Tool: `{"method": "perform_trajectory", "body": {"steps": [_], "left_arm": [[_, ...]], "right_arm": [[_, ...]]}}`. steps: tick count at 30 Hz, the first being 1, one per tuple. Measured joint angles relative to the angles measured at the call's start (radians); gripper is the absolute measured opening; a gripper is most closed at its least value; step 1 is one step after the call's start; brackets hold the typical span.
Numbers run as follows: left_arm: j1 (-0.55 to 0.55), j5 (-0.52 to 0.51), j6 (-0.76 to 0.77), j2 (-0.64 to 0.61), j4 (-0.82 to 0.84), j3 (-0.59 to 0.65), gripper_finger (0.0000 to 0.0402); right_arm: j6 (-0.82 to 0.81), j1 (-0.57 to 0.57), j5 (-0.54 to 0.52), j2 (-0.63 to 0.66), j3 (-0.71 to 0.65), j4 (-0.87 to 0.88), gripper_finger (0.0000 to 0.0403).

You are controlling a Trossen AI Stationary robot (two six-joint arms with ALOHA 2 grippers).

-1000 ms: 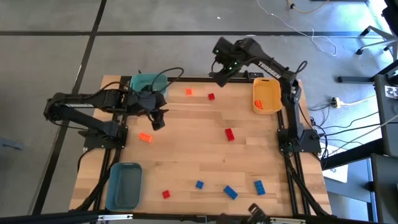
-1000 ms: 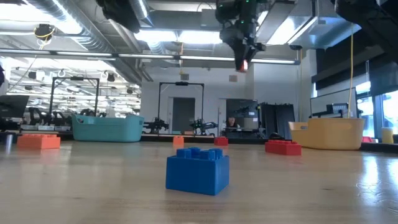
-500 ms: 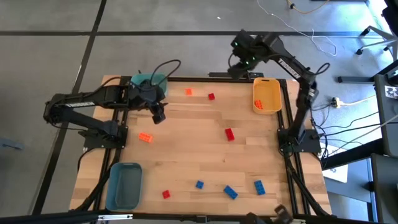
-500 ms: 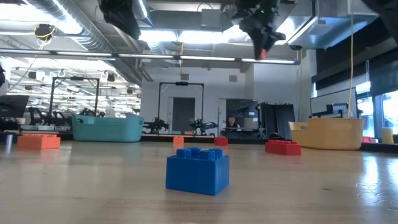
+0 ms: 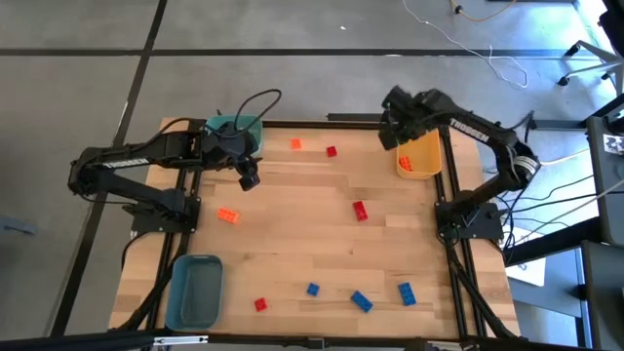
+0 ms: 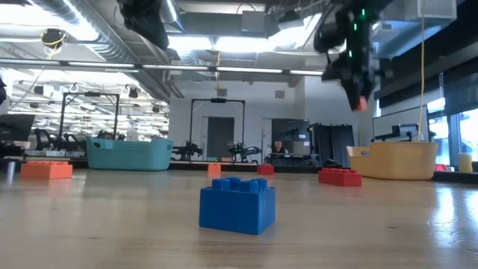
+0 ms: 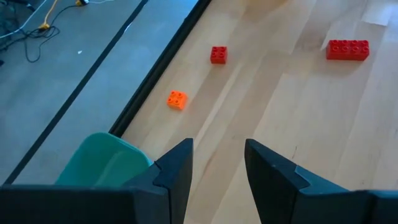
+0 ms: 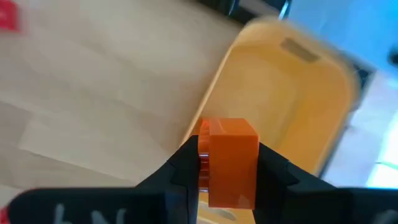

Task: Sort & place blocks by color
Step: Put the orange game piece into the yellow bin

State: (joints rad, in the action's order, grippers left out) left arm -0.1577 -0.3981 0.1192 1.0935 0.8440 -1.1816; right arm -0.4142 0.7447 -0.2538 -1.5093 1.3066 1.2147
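Right gripper point(image 8: 227, 163) pinches an orange block point(image 8: 231, 162) by its studded top and underside above the yellow bin point(image 5: 420, 151). Block looks light, rigid, slick; side faces suit gripping. Left gripper point(image 7: 217, 165) hangs part-open, empty, beside the teal bin point(image 5: 232, 130).

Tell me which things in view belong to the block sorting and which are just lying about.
Job:
- orange block in the right gripper beside the yellow-orange bin
- loose orange blocks, red blocks, blue blocks on the table
- teal bin, grey-blue bin
- left gripper, jaws apart, empty

Lying about:
- cables on the floor
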Motion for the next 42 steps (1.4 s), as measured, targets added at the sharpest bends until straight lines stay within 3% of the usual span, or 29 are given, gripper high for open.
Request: {"method": "perform_trajectory", "body": {"steps": [7,15,42], "left_arm": [[0.000,0.000,0.004,0.000,0.000,0.000,0.0139],[0.000,0.000,0.008,0.000,0.000,0.000,0.0139],[0.000,0.000,0.009,0.000,0.000,0.000,0.0139]], "right_arm": [[-0.004,0.075,0.018,0.000,-0.253,-0.157,0.0093],[-0.008,0.148,0.088,0.000,-0.414,-0.335,0.0093],[-0.078,0.156,0.095,0.000,-0.445,-0.393,0.0122]]}}
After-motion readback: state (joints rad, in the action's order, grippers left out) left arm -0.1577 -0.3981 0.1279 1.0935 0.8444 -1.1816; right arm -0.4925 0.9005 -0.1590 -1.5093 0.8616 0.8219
